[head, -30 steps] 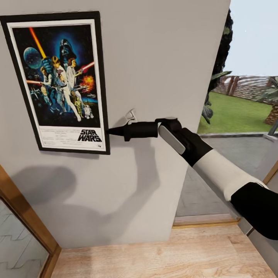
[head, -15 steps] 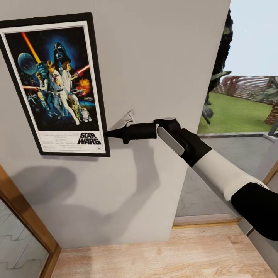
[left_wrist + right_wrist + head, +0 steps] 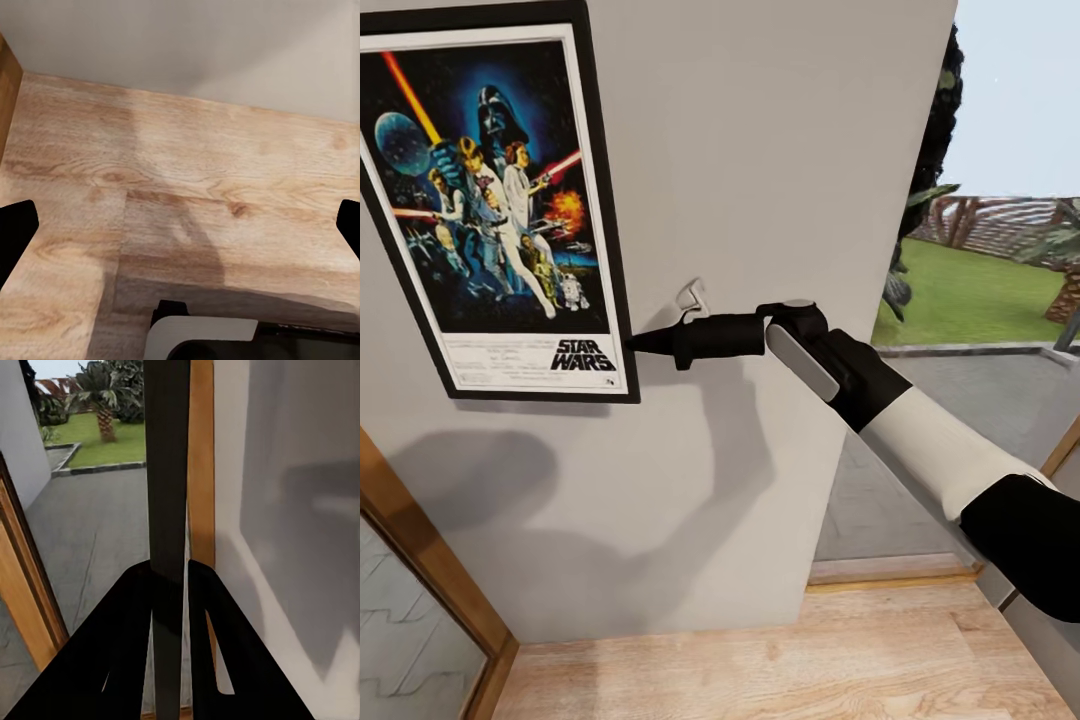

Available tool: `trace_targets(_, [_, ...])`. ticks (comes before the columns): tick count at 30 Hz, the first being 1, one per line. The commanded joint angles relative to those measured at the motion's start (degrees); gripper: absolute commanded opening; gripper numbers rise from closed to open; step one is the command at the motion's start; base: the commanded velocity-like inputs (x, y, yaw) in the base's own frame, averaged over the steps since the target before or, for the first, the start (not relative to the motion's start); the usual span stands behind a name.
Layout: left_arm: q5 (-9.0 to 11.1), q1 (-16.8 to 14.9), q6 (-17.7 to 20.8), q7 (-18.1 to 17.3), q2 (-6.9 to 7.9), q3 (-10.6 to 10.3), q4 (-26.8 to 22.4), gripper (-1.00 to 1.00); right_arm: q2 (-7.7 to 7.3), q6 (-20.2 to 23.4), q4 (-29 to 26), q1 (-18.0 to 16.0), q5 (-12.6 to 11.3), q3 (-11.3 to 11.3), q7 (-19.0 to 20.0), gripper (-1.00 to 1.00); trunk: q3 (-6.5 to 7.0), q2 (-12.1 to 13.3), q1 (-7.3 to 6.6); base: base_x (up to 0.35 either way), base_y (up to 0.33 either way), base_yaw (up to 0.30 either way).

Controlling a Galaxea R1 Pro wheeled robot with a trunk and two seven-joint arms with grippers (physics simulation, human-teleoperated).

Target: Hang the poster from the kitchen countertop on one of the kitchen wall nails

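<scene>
Poster (image 3: 490, 200) is held in the air in front of the grey wall (image 3: 780, 150), tilted, its lower right edge clamped between the closed fingers of the right gripper (image 3: 635, 342). Beside the gripper, a wall nail (image 3: 695, 296). Left gripper (image 3: 180, 225) jaws apart above the wooden floor (image 3: 187, 187).

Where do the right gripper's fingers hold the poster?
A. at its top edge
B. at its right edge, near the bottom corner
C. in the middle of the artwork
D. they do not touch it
B: the right gripper pinches the poster frame's right edge beside the STAR WARS lettering.
</scene>
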Motion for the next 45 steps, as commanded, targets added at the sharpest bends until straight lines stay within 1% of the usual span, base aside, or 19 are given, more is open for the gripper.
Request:
trace_targets(1, [0.41,0.03,0.13,-0.4,-0.01,0.09,-0.04,1.0,-0.02,0.48,-0.03,-0.08,-0.59,0.08,-0.06,-1.0,-0.11,-0.12,0.04,0.0,0.0,0.0])
trace_targets(12, [0.41,-0.01,0.17,-0.4,-0.01,0.1,-0.02,1.0,-0.1,0.41,-0.07,-0.08,-0.59,0.07,-0.07,-1.0,-0.11,-0.12,0.04,0.005,0.0,0.0])
trace_targets(33, [0.41,-0.02,0.19,-0.4,-0.01,0.17,-0.05,1.0,-0.34,0.39,-0.52,-0.08,-0.59,0.07,-0.07,-1.0,-0.11,-0.12,0.04,0.068,0.0,0.0])
trace_targets(45, [0.41,-0.01,0.19,-0.4,-0.01,0.18,-0.05,1.0,-0.46,0.32,-0.53,-0.08,-0.59,0.07,-0.07,-1.0,-0.11,-0.12,0.04,0.011,0.0,0.0])
